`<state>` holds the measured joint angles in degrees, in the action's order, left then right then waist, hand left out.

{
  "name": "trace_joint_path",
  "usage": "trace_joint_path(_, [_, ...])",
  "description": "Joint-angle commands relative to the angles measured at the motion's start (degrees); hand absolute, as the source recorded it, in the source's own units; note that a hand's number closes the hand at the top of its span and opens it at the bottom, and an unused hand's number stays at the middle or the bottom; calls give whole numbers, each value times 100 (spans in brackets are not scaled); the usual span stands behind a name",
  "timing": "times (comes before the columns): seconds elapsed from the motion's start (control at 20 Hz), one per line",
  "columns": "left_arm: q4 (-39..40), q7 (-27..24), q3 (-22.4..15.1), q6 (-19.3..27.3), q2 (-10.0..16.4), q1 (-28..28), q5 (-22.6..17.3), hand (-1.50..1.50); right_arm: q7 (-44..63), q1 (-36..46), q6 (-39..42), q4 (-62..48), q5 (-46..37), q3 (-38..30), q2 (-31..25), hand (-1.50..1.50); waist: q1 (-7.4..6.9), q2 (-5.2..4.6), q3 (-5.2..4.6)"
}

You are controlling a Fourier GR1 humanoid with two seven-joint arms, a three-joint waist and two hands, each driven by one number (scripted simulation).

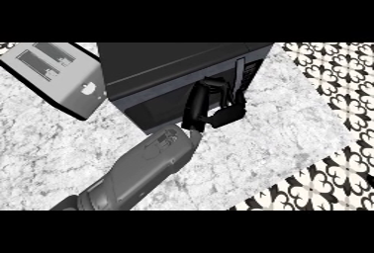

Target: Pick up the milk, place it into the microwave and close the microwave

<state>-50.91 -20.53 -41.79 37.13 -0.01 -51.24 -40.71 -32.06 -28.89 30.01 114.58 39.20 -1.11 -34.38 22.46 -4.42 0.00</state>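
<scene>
Black microwave (175,64) sits at 12 o'clock on the marble counter (277,128), door (157,106) flush with the body, so shut. Left hand (215,111) is at the door front, just at 7 o'clock from the vertical handle (240,74); fingers (201,101) are curled rather than stretched out, lying against the door and holding nothing visible. Its grey forearm (146,168) comes in from 7 o'clock. Milk shows nowhere in the head view (can't tell where it is with the door shut). Silver toaster (55,74) lies at 10 o'clock from the microwave, close beside it. Patterned tiles (336,79) run along the counter edge from 2 to 5 o'clock.
</scene>
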Motion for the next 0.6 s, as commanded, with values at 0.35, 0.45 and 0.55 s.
trace_joint_path(0.35, [531,-208,112,-142,1,-450,-300,150,91,-148,356,112,432,-88,-222,-150,69,-77,13])
trace_joint_path(0.45, [550,-298,119,-128,1,-425,-349,150,111,-172,354,176,507,-103,-220,-150,98,-84,6])
trace_joint_path(0.55, [554,-314,67,-115,1,-441,-403,150,136,-178,384,200,526,-142,-262,-150,139,-78,11])
